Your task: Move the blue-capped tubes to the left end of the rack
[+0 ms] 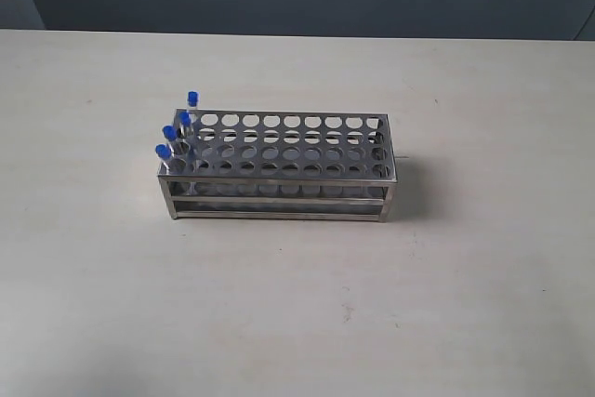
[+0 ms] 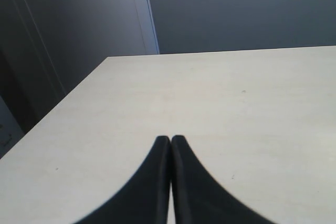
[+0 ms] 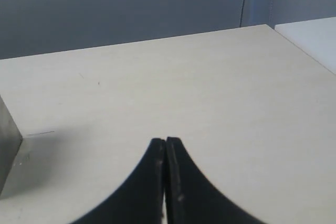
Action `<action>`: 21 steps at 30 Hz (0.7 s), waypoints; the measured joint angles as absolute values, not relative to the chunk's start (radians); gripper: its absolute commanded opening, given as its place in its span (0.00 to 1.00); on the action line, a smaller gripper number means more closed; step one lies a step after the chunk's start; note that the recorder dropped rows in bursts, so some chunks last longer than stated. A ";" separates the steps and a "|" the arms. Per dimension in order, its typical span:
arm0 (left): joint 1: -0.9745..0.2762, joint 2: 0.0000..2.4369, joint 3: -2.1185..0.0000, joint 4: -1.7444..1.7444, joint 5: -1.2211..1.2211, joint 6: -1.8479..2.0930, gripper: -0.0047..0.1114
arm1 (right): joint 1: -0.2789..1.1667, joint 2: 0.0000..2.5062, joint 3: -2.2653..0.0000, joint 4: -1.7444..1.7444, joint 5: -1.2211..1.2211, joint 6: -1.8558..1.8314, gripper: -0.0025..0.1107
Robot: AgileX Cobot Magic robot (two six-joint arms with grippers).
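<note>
rack (image 1: 279,200): on table (image 1: 465,304), centre | tubes (image 1: 169,133): standing in rack's left-end holes

Pale beige, lightly speckled counter (image 1: 483,304). Bears a rectangular shiny steel test-tube rack (image 1: 279,200) with a perforated top, standing flat near the middle.

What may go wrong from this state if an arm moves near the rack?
1. The four thin clear tubes with blue caps stand close at the left end of the shiny steel rack and rise above it; a low pass of the shut left end effector may knock them.
2. The shut right end effector has the rack's corner nearby in its wrist view; a sideways move may push the rack.
</note>
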State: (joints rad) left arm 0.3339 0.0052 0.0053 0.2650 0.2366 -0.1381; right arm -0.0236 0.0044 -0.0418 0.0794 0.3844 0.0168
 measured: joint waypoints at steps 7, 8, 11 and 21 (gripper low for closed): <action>0.334 0.005 0.005 0.265 0.237 -0.138 0.05 | -0.024 0.004 -0.009 0.061 0.384 0.035 0.02; 0.334 0.005 0.005 0.265 0.237 -0.138 0.05 | -0.024 0.004 -0.005 0.061 0.384 0.035 0.02; 0.334 0.005 0.005 0.265 0.237 -0.138 0.05 | -0.024 0.004 -0.004 0.061 0.379 0.038 0.02; 0.334 0.005 0.005 0.265 0.237 -0.138 0.05 | -0.024 0.004 -0.004 0.117 0.379 0.045 0.02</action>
